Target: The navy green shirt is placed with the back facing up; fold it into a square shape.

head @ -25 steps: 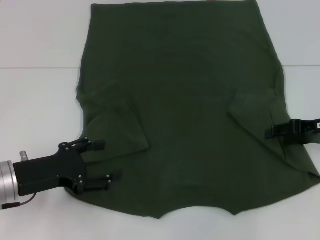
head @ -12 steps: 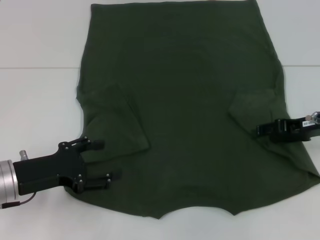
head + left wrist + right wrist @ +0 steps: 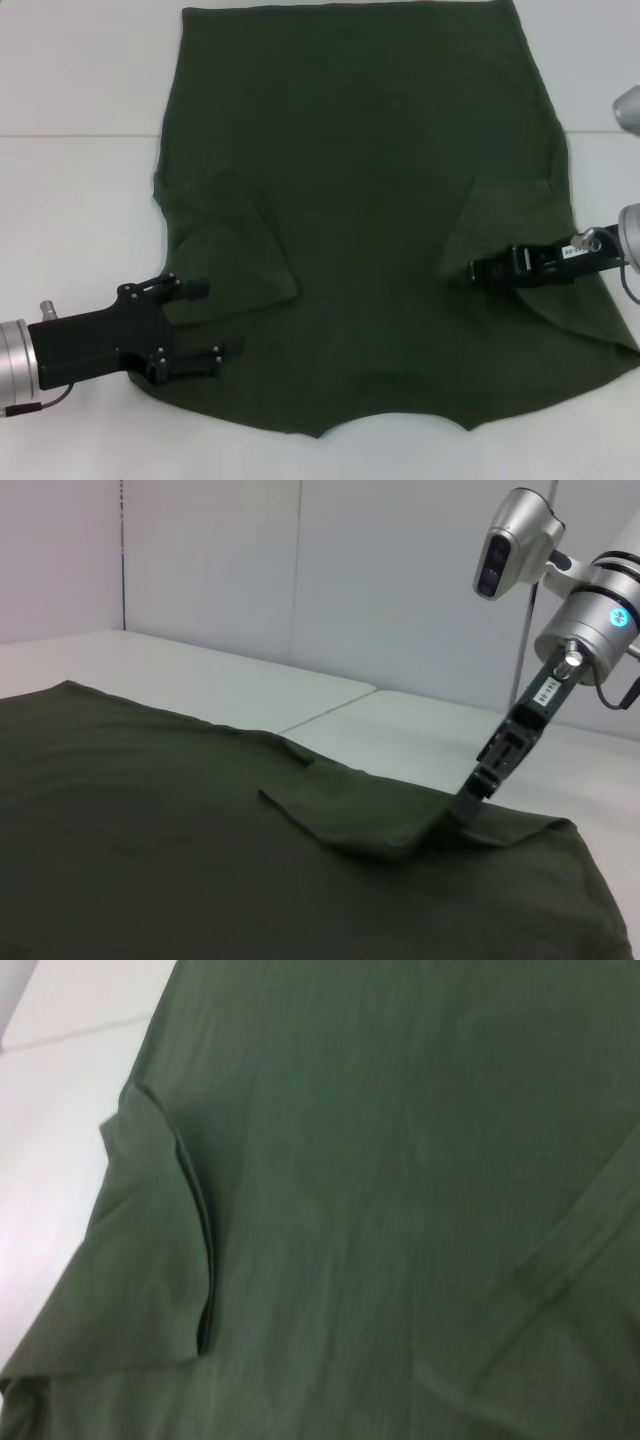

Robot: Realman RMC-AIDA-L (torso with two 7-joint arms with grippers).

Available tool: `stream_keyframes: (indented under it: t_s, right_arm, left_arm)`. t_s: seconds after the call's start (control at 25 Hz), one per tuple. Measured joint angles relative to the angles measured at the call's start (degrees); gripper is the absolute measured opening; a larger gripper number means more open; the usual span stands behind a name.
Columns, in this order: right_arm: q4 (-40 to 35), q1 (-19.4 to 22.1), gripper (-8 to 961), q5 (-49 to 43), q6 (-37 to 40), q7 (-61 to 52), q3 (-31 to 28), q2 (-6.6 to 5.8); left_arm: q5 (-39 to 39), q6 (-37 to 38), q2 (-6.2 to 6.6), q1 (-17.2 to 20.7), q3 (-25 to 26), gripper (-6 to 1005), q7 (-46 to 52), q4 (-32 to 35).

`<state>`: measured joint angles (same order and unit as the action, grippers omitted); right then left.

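Observation:
The navy green shirt lies spread flat on the white table, hem far from me, neckline near my body. Both short sleeves are folded inward onto it, the left sleeve and the right sleeve. My left gripper rests open at the near left corner, its fingers spread over the shirt's edge. My right gripper reaches in from the right and is shut on the right sleeve's fold; in the left wrist view this gripper pinches the raised fold of the shirt. The right wrist view shows the shirt, the far folded sleeve and some of the white table.
The white table shows on both sides of the shirt, with a seam line across it. A silver part of my right arm hangs at the right edge. White walls stand behind the table in the left wrist view.
My right gripper has moved leftward from the shirt's right edge toward the middle, drawing the sleeve fold inward with it. The left arm has stayed still.

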<state>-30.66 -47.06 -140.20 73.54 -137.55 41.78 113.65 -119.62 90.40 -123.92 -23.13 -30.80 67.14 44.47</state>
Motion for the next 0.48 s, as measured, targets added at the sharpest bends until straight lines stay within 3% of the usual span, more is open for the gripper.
stream_keyframes:
  t_s: [0.28, 0.48]
  right_arm:
    - [-0.3, 1.02, 722, 3.45, 0.53, 3.66, -0.26, -0.05]
    - [-0.35, 4.42, 721, 13.0, 6.81, 19.79, -0.29, -0.27]
  left_arm:
    - [0.19, -0.17, 0.0, 0.0, 0.24, 895, 0.21, -0.04]
    - [2.8, 0.11, 0.33, -0.04, 4.0, 890, 7.75, -0.17]
